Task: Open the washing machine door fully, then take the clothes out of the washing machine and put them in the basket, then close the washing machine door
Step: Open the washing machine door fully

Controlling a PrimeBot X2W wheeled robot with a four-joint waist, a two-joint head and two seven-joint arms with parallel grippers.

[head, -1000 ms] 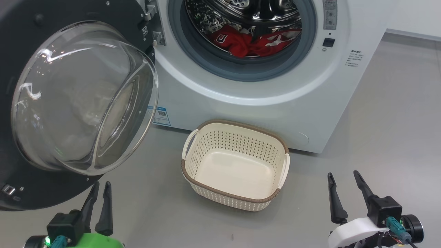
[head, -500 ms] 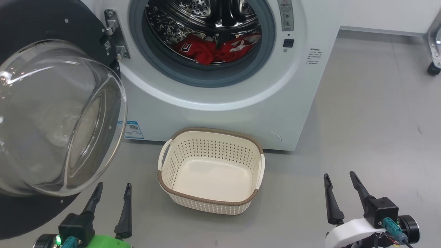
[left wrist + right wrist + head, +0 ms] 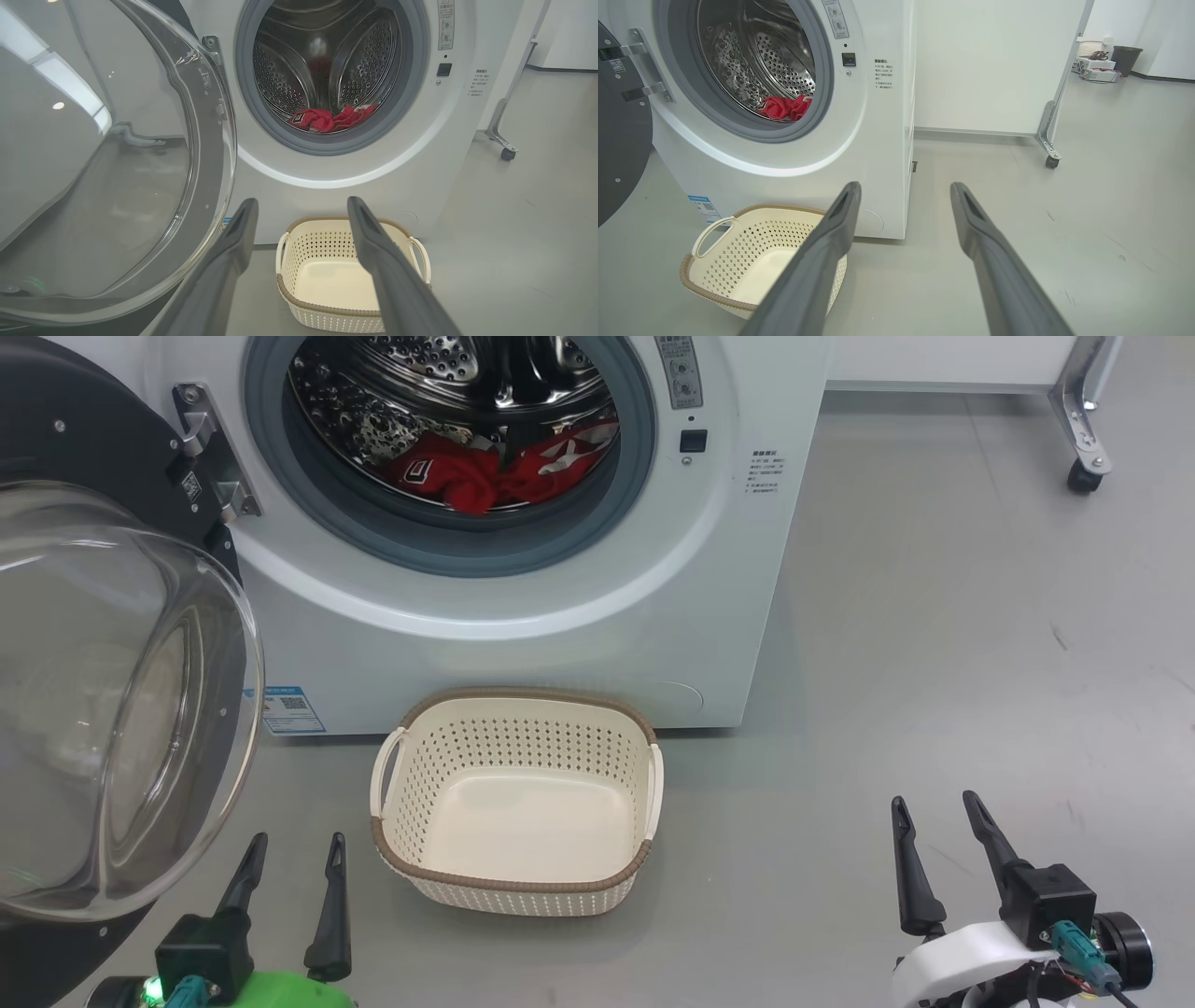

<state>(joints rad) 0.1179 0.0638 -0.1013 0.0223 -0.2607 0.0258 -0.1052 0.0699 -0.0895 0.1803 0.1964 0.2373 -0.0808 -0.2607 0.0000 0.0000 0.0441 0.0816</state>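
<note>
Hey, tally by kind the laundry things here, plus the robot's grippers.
Washing machine: 1
Washing machine door, open: 1
Basket, empty: 1
Red clothes heap: 1
Grippers: 2, left gripper and right gripper, both open
Total: 6

The washing machine [image 3: 523, 644] is white, with a grey rubber ring [image 3: 467, 546] round its port, and the drum [image 3: 369, 60] inside is shiny steel dotted with rows of small holes. The clothes [image 3: 485, 476] are bright red with white markings. The washing machine door [image 3: 75, 439] has a glossy black rim around a clear glass bowl [image 3: 103, 709]. A small label [image 3: 285, 707] low on the machine is blue and white. The basket [image 3: 509, 882] is cream, its walls patterned with a grid of small holes, its rim brown with a woven look. The floor [image 3: 934, 663] is pale grey. The left gripper [image 3: 296, 840] has 2 dark fingers on a green body, the right gripper [image 3: 934, 798] 2 dark fingers on a white one
</note>
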